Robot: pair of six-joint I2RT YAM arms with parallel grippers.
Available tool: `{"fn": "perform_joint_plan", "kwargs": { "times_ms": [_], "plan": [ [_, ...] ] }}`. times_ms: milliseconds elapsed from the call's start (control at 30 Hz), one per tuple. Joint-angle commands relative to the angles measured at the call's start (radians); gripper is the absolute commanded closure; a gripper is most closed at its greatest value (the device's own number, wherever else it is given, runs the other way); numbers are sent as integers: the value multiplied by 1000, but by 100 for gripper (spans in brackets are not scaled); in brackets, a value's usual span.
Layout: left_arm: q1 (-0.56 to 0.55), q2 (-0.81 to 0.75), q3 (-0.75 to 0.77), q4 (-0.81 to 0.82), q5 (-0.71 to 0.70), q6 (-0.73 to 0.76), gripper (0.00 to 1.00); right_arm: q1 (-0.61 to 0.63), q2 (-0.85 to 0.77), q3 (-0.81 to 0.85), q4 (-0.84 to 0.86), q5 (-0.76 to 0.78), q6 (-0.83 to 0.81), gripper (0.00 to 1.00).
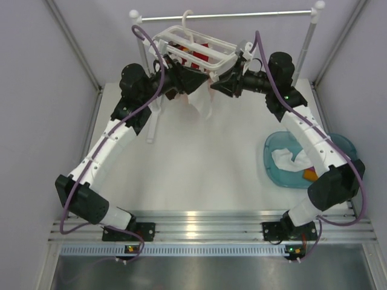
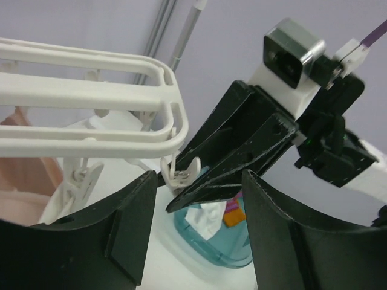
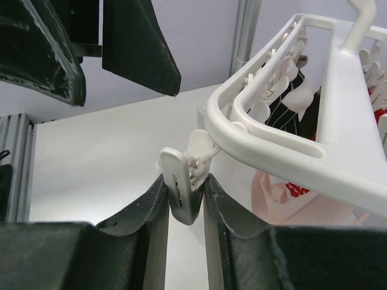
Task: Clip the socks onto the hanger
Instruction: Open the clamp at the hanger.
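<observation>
The white slatted hanger (image 1: pixel 193 43) hangs by its hook from the silver rail, and both grippers meet under its front edge. My right gripper (image 3: pixel 184 181) is shut on a dangling white clip (image 3: pixel 183 192) at the hanger's (image 3: pixel 284 136) corner. My left gripper (image 2: pixel 198 181) stands open just opposite it, with nothing between its fingers (image 2: pixel 130 229). A pale pink-white sock (image 3: pixel 290 196), a dark striped sock (image 3: pixel 284 109) and a red one (image 1: pixel 199 55) hang from the frame. A white sock (image 1: pixel 202 103) droops below the two grippers (image 1: pixel 205 82).
A blue tray (image 1: pixel 275 169) at the right holds a white sock (image 1: pixel 290 158) and an orange one (image 1: pixel 309 175). The silver rail (image 1: pixel 230 15) on white posts crosses the back. Grey walls close in on both sides.
</observation>
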Motion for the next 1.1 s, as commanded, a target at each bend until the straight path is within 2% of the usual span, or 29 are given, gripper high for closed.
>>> {"fn": "perform_joint_plan", "kwargs": {
  "times_ms": [0,233,533,767,1067],
  "plan": [
    [-1,28,88,-18,37,-157,37,10,8,59,5,-30,31,100],
    [-6,106,159,-60,20,-239,37,11,11,59,11,-34,49,100],
    [-14,80,120,-104,22,-130,41,11,17,59,17,-34,49,100],
    [-44,98,151,-138,20,-62,42,11,32,78,18,-31,89,100],
    [-50,118,172,-129,-26,-56,48,13,29,72,8,-39,82,100]
  ]
}}
